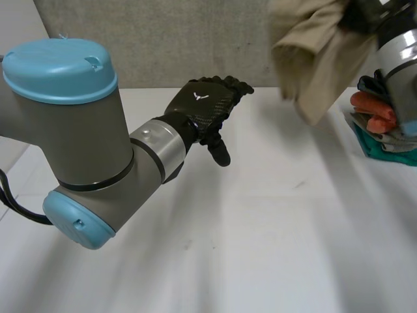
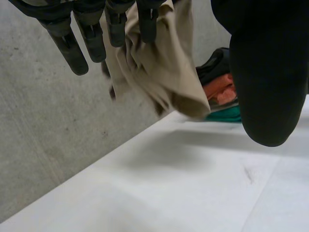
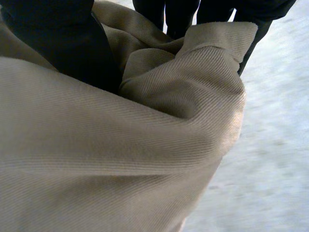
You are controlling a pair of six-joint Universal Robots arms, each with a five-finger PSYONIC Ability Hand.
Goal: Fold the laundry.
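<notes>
Here, in the head view, my left hand (image 1: 208, 107) hovers over the white worktop (image 1: 260, 248), fingers loosely spread and holding nothing. My right hand (image 1: 365, 16) holds a beige cloth (image 1: 313, 59) well above the surface. A pile of clothes (image 1: 381, 130) sits at the worktop's right side. In the left wrist view I see straight, parted fingers (image 2: 79, 48), the cloth (image 2: 164, 72) hanging beyond their tips and the pile (image 2: 222, 92) behind it. In the right wrist view, thumb and fingers (image 3: 176, 14) pinch the bunched cloth (image 3: 120, 159).
</notes>
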